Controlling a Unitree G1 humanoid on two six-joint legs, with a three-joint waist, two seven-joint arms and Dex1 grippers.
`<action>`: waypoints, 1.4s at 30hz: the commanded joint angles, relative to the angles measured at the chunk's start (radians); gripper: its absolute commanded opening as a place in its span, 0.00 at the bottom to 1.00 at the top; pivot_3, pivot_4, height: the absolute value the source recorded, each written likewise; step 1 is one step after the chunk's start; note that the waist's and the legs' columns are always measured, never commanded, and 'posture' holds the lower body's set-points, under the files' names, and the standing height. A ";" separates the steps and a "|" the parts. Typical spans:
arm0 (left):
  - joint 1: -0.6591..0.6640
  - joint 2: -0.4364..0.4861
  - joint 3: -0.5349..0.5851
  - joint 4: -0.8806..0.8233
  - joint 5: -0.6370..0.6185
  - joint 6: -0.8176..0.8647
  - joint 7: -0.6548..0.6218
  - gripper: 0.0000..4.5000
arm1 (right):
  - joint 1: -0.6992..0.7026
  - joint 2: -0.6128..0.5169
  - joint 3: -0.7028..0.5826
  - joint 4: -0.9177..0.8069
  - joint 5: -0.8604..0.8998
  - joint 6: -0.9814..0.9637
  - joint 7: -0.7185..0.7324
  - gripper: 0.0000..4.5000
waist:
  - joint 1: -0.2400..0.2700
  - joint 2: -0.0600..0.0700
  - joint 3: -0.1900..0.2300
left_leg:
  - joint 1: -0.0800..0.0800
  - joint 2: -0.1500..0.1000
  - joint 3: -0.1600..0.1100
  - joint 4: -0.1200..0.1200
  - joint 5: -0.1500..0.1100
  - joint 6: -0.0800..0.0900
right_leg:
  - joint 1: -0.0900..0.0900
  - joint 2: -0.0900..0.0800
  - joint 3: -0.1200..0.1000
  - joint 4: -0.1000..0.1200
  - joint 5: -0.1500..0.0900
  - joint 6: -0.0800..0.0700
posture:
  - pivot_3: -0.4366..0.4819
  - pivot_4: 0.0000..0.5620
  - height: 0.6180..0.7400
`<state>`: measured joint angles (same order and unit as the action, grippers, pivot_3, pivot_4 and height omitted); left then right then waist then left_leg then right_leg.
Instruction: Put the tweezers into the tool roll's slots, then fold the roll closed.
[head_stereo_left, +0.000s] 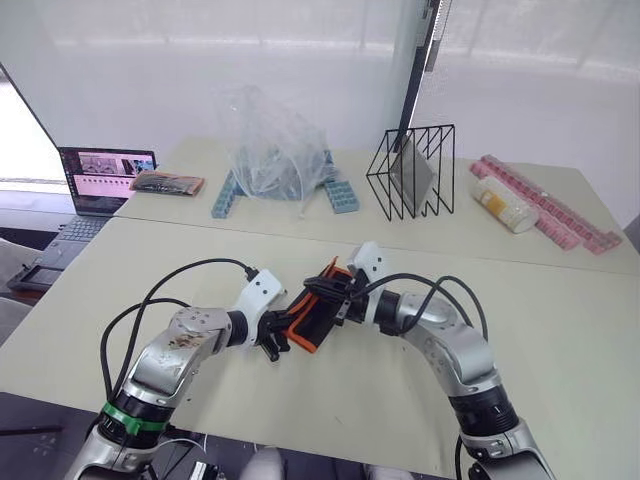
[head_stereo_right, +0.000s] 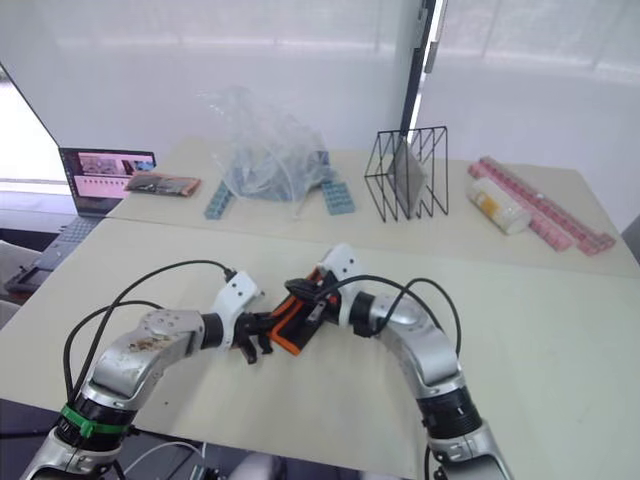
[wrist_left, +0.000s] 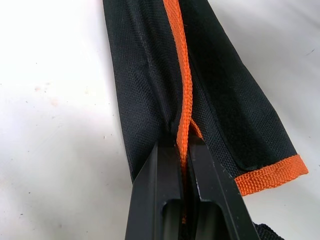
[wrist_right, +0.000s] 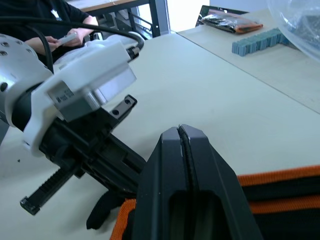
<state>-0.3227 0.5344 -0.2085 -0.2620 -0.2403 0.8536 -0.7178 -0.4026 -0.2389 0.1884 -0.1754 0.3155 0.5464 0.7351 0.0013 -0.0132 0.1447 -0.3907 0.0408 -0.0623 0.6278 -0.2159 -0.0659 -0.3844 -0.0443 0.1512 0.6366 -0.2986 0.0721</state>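
The tool roll (head_stereo_left: 318, 312), black fabric with orange edging, is folded narrow and held by my left gripper only just above the middle of the near table. My left gripper (head_stereo_left: 283, 335) is shut on the roll's orange edge at its near end; the left wrist view shows the fingers (wrist_left: 165, 190) pinching that edging (wrist_left: 184, 100). My right gripper (head_stereo_left: 337, 290) is empty above the roll, its fingers (wrist_right: 165, 165) pressed together with the roll (wrist_right: 285, 200) at their base. The left gripper's white wrist (wrist_right: 85, 85) faces it closely. The tweezers are hidden.
A laptop stands off the table, beside its left edge. On the far table stand a dark packet (head_stereo_left: 167, 182), a crumpled clear plastic bag (head_stereo_left: 270, 150) on blue strips (head_stereo_left: 225, 195), a black wire rack (head_stereo_left: 415, 170), a bottle (head_stereo_left: 505, 205) and pink boxes (head_stereo_left: 560, 205). A person sits off to the side of the table (wrist_right: 45, 20).
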 joint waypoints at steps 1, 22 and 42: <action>0.036 -0.008 -0.116 0.077 0.018 0.061 -0.012 0.01 | 0.053 -0.047 -0.006 -0.029 -0.005 -0.050 0.024 0.00 | 0.001 0.000 0.000 | 0.000 0.000 0.000 0.000 0.000 0.000 | 0.000 0.000 0.000 -0.001 0.000 0.000 | 0.48 0.27 0.84; -0.069 0.082 -0.117 -0.048 -0.038 0.140 -0.095 0.01 | 0.077 -0.066 0.138 0.218 -0.241 -0.092 -0.088 0.00 | -0.020 -0.004 0.000 | -0.002 -0.001 -0.002 -0.001 0.001 0.001 | 0.001 0.001 0.000 -0.005 0.002 0.003 | 0.48 0.27 0.84; -0.203 0.199 -0.019 -0.023 -0.151 0.284 -0.192 0.01 | 0.103 -0.071 0.156 0.181 -0.231 -0.072 -0.102 0.00 | -0.048 -0.011 0.003 | -0.011 0.000 -0.006 -0.002 0.001 0.002 | -0.002 0.002 -0.002 -0.004 0.002 0.004 | 0.48 0.27 0.84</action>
<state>-0.5265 0.7130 -0.2362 -0.2645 -0.3636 1.1318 -0.8769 -0.3350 -0.2866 0.3409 -0.0649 0.1201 0.4181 0.6478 -0.0465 -0.0237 0.1481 -0.4024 0.0411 -0.0684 0.6262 -0.2151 -0.0643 -0.3869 -0.0420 0.1491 0.6329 -0.2963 0.0756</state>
